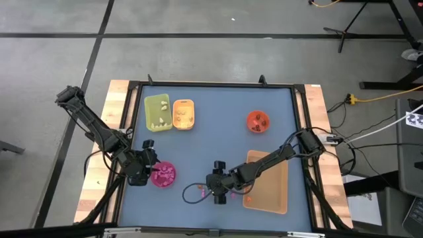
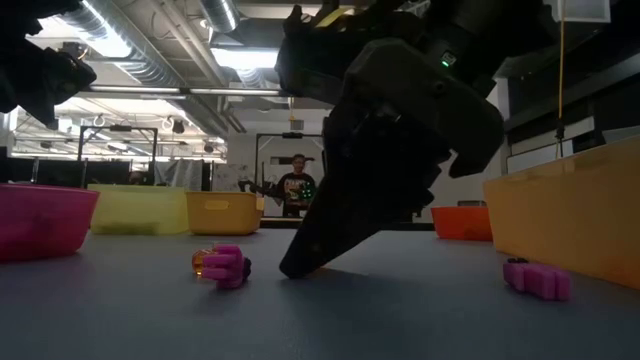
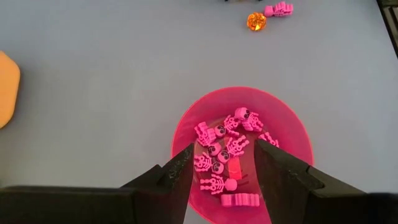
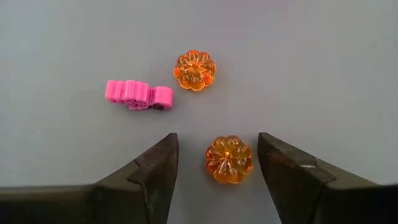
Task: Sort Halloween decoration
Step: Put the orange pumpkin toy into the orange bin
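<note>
Two orange pumpkin trinkets lie loose low in the high view; the right gripper [image 4: 216,168] stands over the nearer pumpkin [image 4: 229,159], fingers apart and straddling it, with the second pumpkin [image 4: 195,70] and a pink skeleton [image 4: 138,94] just beyond. To grip well, it should likely drop straight down, centred, closing only on that pumpkin. The left gripper [image 3: 224,177], fingers apart, hovers over the pink bowl [image 3: 292,127] of skeletons.
</note>
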`<state>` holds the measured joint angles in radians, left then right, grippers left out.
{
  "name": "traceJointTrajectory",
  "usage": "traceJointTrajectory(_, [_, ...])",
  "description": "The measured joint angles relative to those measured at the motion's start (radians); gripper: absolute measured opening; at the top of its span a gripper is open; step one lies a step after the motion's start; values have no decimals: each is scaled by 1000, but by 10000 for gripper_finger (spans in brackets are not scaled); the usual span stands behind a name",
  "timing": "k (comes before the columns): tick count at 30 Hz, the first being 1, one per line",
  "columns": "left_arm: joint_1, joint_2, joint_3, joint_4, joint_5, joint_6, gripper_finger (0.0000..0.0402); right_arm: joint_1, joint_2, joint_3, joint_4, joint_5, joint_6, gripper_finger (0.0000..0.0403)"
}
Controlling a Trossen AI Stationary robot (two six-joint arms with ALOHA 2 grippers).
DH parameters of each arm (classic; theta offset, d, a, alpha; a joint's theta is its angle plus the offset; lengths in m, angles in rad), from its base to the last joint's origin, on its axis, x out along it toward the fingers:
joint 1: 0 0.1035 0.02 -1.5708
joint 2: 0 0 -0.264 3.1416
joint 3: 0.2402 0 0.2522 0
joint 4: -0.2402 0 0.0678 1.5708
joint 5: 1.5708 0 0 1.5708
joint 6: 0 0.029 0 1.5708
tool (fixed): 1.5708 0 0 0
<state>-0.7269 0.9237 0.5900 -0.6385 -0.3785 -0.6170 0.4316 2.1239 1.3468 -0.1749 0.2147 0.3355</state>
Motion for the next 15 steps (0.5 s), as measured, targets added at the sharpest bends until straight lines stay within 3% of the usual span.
traceJointTrajectory(11, [0, 0, 0, 0, 0, 0, 151, 1, 0, 0, -4, -1, -1, 95])
traceJointTrajectory(15, [0, 0, 0, 0, 0, 0, 151, 1, -1, 0, -4, 0, -1, 78])
